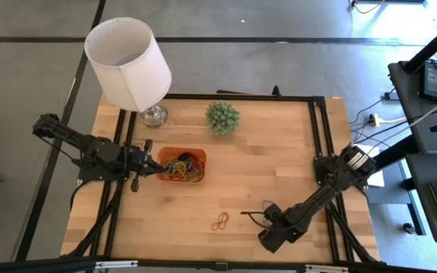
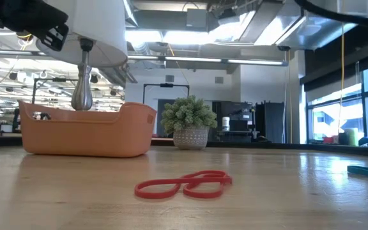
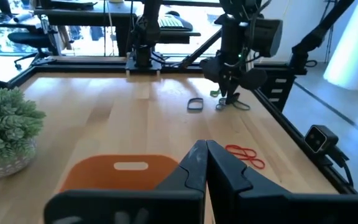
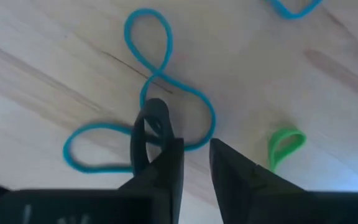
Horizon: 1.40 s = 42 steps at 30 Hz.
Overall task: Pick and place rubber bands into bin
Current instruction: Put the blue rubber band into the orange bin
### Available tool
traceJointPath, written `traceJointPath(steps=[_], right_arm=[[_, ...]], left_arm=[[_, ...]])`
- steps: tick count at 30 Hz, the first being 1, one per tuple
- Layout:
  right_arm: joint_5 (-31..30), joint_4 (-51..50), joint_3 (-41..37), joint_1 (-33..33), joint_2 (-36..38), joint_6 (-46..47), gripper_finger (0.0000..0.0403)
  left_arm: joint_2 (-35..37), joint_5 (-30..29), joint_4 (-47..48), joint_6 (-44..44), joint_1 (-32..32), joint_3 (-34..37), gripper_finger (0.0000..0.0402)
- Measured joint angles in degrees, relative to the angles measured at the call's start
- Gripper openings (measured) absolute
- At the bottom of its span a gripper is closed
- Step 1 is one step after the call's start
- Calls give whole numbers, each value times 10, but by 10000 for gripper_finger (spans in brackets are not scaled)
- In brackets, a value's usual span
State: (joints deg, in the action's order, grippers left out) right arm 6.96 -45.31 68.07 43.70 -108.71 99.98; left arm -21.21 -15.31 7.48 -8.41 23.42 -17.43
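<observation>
The orange bin point(image 1: 182, 164) stands left of the table's middle with several coloured rubber bands in it. A red band point(image 1: 220, 222) lies near the front edge. Right of it lie a black band point(image 4: 149, 124), a twisted blue one point(image 4: 166, 81) and a green one point(image 4: 284, 147). My right gripper point(image 4: 195, 155) points down just over them, slightly open, with bare wood between its fingers. My left gripper point(image 1: 156, 165) is shut with nothing in it, at the bin's left wall point(image 3: 126, 174). My right gripper has the black band's loop point(image 4: 143, 127) right beside the outer side of one finger point(image 4: 169, 158). Whether the finger touches it, I cannot tell. Nothing is between the fingers.
A white-shaded lamp point(image 1: 127, 61) stands at the table's far left, behind the bin. A small potted plant point(image 1: 223, 117) sits at the far middle. Another blue band point(image 4: 294, 6) lies a little beyond the right gripper. Black rails frame the table on both sides.
</observation>
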Motion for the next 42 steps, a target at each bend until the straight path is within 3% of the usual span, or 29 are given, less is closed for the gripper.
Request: traceJointPath(steps=[6,11,18,25,33,42], right_arm=[[1,20,0,0,-9,0,57],[1,27,0,0,-9,0,8],[-8,23,15,0,0,5,3],[-56,-58,76,0,2,6,2],[-66,-118,103,0,3,4,2],[-179,-171,147,-9,3,14,2]], left_arm=[[0,0,0,-7,0,0,1],[0,0,0,-9,0,0,3],[0,0,0,-9,0,0,1],[0,-11,0,-12,0,0,1],[0,-32,0,-15,0,0,4],[0,-31,0,-14,0,0,4]])
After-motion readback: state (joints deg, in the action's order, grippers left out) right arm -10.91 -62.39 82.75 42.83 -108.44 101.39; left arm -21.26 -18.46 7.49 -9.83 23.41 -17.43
